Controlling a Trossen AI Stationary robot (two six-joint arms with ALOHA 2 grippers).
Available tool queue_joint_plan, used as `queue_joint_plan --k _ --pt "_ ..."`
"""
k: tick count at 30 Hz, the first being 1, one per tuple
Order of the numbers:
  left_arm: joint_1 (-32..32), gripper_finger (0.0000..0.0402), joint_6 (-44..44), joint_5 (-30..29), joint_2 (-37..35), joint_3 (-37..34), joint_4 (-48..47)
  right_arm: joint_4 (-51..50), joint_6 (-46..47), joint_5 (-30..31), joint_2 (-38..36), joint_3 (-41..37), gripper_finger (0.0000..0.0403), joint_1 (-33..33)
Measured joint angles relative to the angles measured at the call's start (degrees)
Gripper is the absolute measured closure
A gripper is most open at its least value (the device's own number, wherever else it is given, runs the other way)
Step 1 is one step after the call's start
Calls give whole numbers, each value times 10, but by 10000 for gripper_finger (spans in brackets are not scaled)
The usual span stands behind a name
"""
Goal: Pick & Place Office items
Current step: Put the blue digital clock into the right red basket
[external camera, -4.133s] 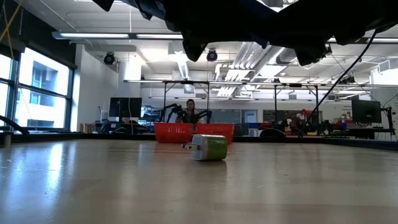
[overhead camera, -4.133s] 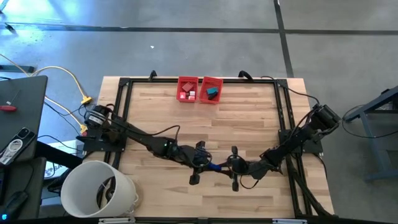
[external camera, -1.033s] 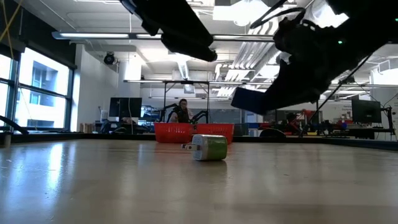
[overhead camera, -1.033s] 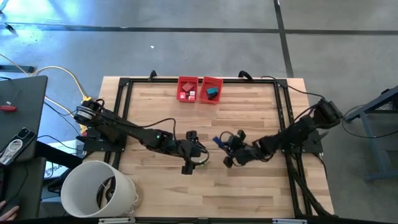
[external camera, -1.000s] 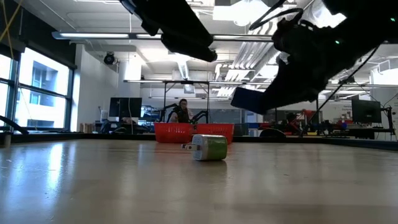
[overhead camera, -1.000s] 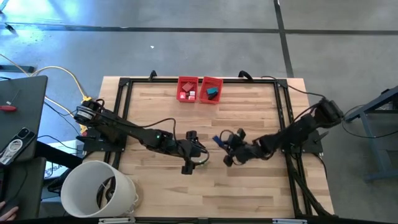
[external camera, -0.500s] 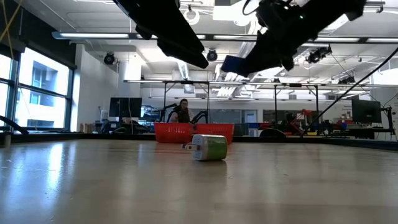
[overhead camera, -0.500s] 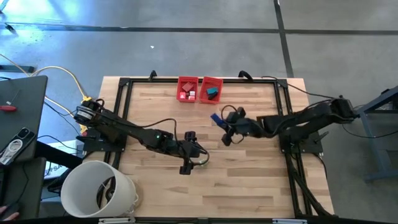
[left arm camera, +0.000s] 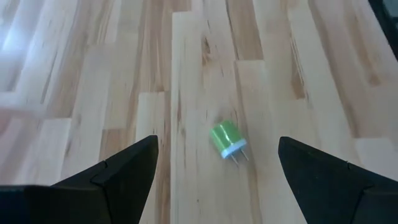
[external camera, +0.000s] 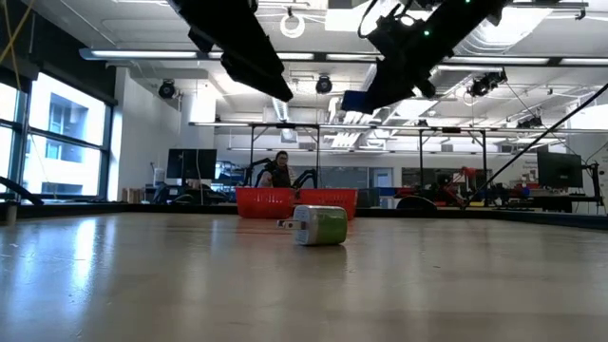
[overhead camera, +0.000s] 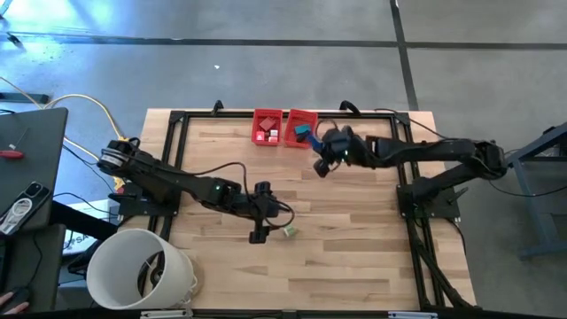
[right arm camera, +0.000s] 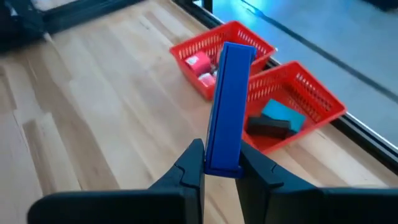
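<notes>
Right gripper (right arm camera: 222, 167), clamped on a flat dark-blue rectangular piece (right arm camera: 227, 106), hovers near two red mesh plastic bins (right arm camera: 292, 87) (far edge); left gripper (left arm camera: 216, 163) spread above a green plug-shaped piece (left arm camera: 227, 139).

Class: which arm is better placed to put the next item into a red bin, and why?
The right. Its gripper already holds the blue piece close to the red bins; the left gripper hangs open over the green plug, mid-table.
</notes>
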Motion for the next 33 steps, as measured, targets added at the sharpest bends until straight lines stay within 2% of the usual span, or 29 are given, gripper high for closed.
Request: queue_joint_plan --k 4,10,15,22,29,33 --pt "0 78 -20 3 -14 0 -30 -2 1 -55 6 8 356 -52" --pt "0 78 -17 4 -33 1 -54 -3 -14 -93 23 14 356 -107" --pt "0 78 -11 3 -37 0 -61 -66 -17 -118 55 79 356 -149" --pt "0 78 -11 3 -38 0 -66 -161 -29 -133 129 189 356 -192" --pt "0 78 -23 3 -38 0 -66 -175 -29 -175 218 248 356 -230" --pt "0 78 -31 2 -38 0 -66 -179 -39 -178 273 277 356 -236"
